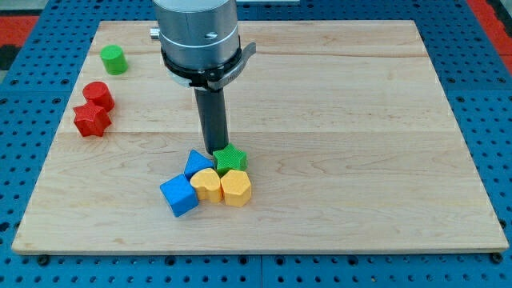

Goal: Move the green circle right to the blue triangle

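The green circle stands near the board's top left corner. The blue triangle lies in a cluster near the middle bottom, touching a green star, a yellow heart and a blue cube. My tip is at the cluster's top edge, between the blue triangle and the green star, far to the right of and below the green circle.
A red cylinder and a red star sit at the view's left, below the green circle. The wooden board rests on a blue pegboard surface. The arm's grey body hangs over the top middle.
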Available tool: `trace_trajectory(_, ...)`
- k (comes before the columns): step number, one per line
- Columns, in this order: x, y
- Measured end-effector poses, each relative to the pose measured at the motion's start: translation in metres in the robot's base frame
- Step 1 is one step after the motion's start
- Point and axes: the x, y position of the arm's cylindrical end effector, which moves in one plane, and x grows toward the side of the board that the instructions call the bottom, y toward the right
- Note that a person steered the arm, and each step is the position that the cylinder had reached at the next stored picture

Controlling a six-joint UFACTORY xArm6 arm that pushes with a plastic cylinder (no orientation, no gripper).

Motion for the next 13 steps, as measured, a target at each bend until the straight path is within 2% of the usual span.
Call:
trace_trajectory(1,-0.002,0.000)
trace_trajectory(2,-0.047,0.000)
trace_trajectory(3,-0.100,-0.078)
trace_trajectory(5,-0.220,-0.104)
trace_trajectory(6,-0.245,-0.154)
trace_trajectory(7,-0.225,-0.212)
trace_trajectory(8,-0.164,-0.178)
trace_trajectory(9,-0.150,-0.128)
trace_trajectory(11,-0.072,-0.076)
trace_trajectory(12,-0.086,-0.066)
trace_trajectory(13,-0.128,-0.064)
